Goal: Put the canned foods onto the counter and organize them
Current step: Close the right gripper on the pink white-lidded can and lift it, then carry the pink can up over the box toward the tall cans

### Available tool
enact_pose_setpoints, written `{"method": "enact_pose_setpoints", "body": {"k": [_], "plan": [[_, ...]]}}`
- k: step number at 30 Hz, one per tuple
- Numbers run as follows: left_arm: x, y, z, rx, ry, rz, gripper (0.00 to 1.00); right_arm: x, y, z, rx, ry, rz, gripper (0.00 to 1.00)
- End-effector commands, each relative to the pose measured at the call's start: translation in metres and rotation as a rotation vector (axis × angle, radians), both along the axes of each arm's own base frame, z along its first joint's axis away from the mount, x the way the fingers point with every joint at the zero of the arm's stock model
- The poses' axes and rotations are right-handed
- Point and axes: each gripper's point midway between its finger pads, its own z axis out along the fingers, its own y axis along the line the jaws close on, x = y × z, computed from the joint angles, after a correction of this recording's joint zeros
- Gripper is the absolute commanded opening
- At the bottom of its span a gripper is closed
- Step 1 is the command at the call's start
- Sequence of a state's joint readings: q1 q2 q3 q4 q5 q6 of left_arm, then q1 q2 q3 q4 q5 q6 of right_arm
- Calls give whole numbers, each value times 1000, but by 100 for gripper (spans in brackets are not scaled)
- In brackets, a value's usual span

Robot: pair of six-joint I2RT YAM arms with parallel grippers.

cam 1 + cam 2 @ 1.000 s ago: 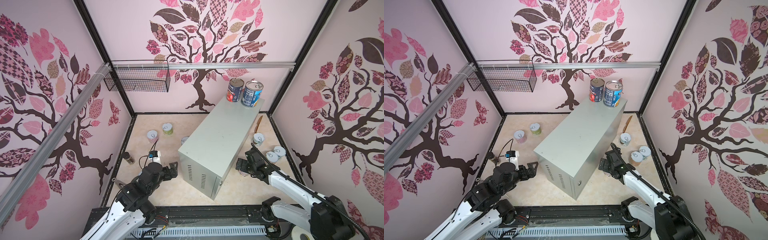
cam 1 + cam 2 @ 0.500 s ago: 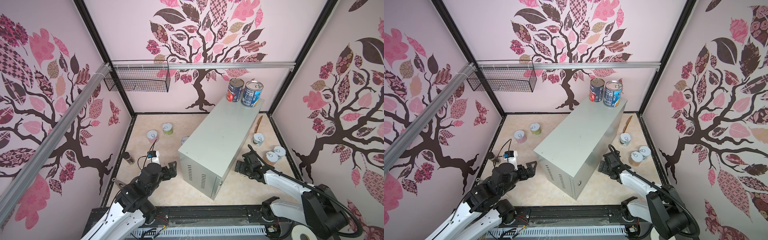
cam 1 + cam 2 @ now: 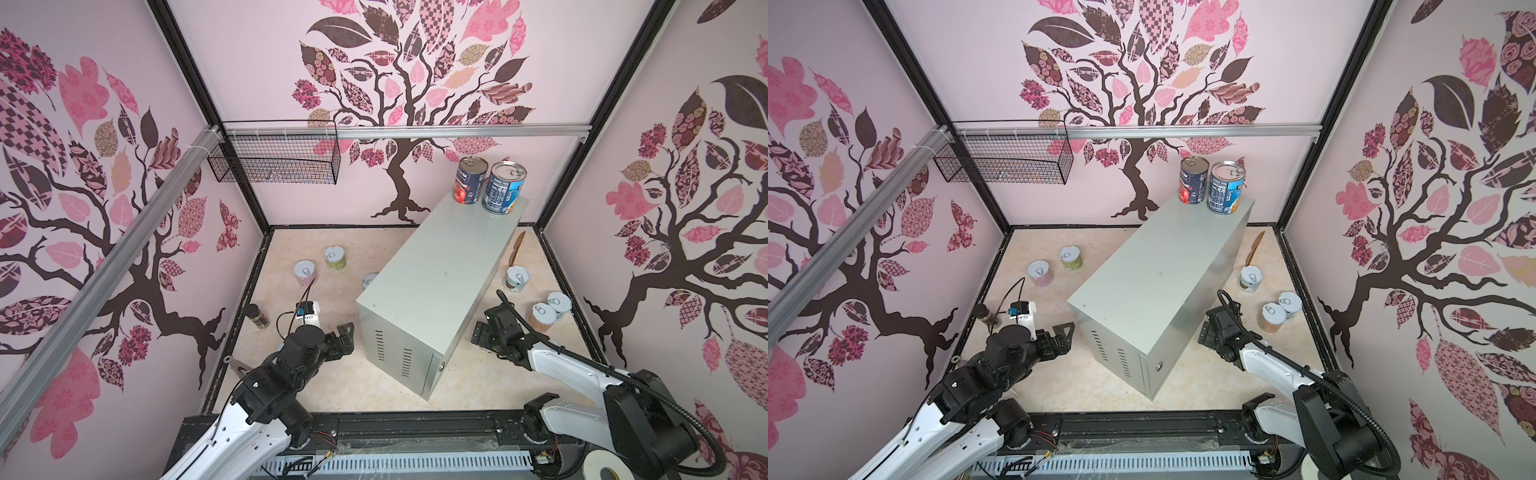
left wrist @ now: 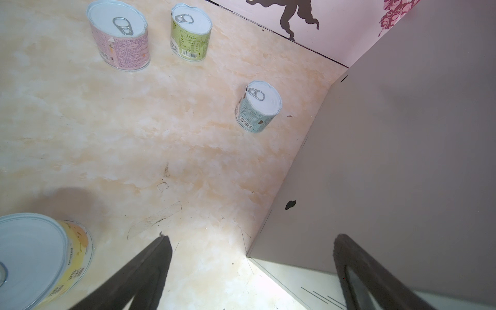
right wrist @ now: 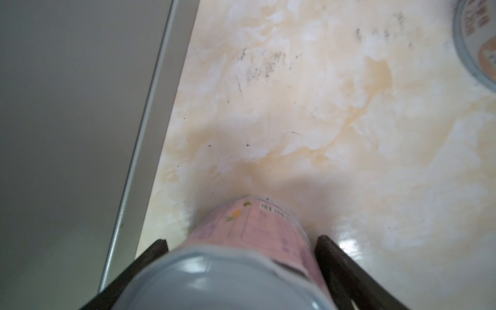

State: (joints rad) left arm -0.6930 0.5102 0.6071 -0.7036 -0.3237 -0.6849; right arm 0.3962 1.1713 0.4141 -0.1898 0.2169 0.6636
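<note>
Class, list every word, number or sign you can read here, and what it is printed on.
None reads clearly.
Tall red can, tall blue can: print too small.
Pink can, green can, pale can: print and barcodes too small.
Yellow can: characters blurred.
Second pink can, right wrist view: blurred.

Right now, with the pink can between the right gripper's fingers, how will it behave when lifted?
The pink can looks like rigid metal, so likely won't dent. Its smooth curved label could slip in the right gripper. Squat, it should resist tipping.
</note>
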Motion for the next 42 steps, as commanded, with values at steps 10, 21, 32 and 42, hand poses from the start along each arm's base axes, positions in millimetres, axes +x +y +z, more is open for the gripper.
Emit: {"method": "enact_pose_setpoints", "body": {"k": [10, 21, 32, 42], "plan": [[-1, -2, -5, 9, 8, -12, 98, -7, -2, 26, -1, -53, 22, 66], [0, 3, 19, 28, -28, -7, 98, 1, 6, 82, 25, -159, 86, 65], [-1, 19, 65, 97, -109, 13, 98, 4, 8, 177, 54, -336, 130, 64], [-3, 29, 115, 151, -193, 6, 98, -9, 9, 270, 62, -476, 211, 64]]}}
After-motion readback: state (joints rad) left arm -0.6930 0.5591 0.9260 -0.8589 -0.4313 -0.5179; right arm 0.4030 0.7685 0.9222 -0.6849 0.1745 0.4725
